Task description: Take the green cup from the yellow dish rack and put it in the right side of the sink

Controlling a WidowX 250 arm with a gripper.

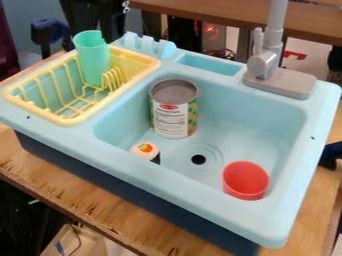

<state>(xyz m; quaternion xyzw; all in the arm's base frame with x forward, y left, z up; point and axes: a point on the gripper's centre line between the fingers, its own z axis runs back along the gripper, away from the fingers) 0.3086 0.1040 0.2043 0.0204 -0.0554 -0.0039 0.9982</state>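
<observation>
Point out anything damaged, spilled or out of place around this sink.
The wooden table has dark, chipped-looking spots along its front edge. A food can and toy sushi sit in the basin, an odd place for food. I see no spill.

Smooth plastic cup (pixel 93 58); metal can (pixel 174 108)

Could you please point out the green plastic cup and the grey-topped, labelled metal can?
Green plastic cup (pixel 94 60): camera view, on its outer side.
Grey-topped, labelled metal can (pixel 171 119): camera view, on its label.

Toy sink (pixel 280 215) on wooden table (pixel 67 192)
</observation>
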